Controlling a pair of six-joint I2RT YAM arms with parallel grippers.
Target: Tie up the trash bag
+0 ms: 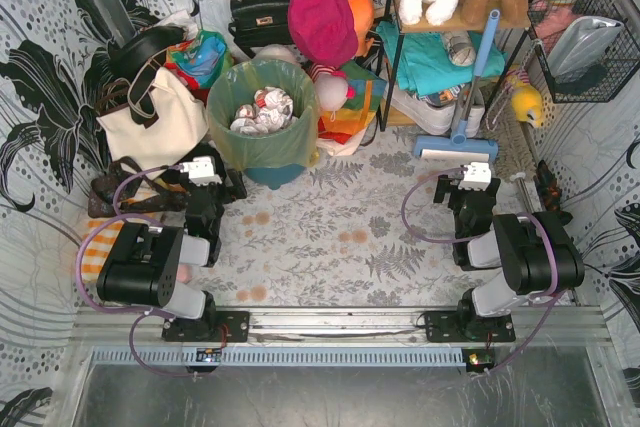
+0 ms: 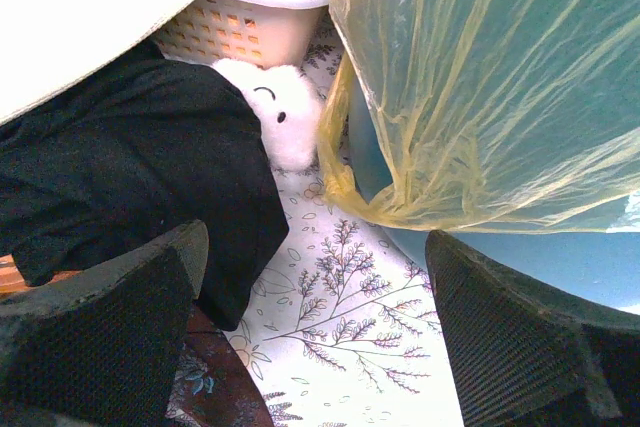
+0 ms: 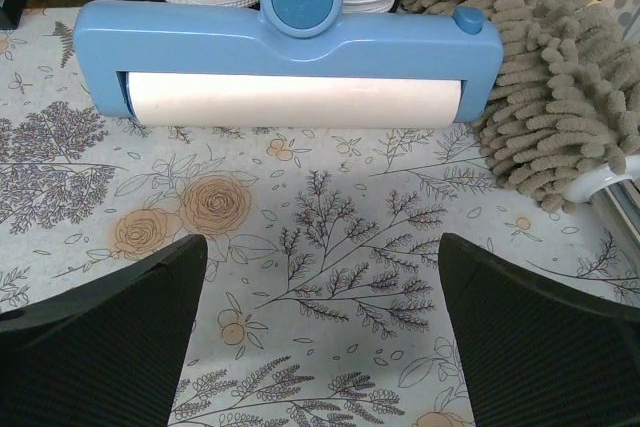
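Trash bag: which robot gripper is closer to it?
Left. The left gripper is just beside the trash bag, at its left; the right gripper is far off to the right, facing the blue roller.

The left arm [image 1: 150, 267] and right arm [image 1: 525, 252] are chunky black housings on grey links, with black base plates [image 1: 205, 327] on the rail [image 1: 340, 322]. Purple cables [image 1: 95, 247] loop above the rail. White blocks [image 1: 203, 169] top the wrists. The pincer fingers [image 2: 100, 347] are black and textured.

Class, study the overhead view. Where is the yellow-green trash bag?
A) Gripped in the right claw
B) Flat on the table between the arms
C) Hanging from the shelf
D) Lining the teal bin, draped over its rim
D: the trash bag sits in the teal bin, its top folded outward over the rim, with crumpled waste inside.
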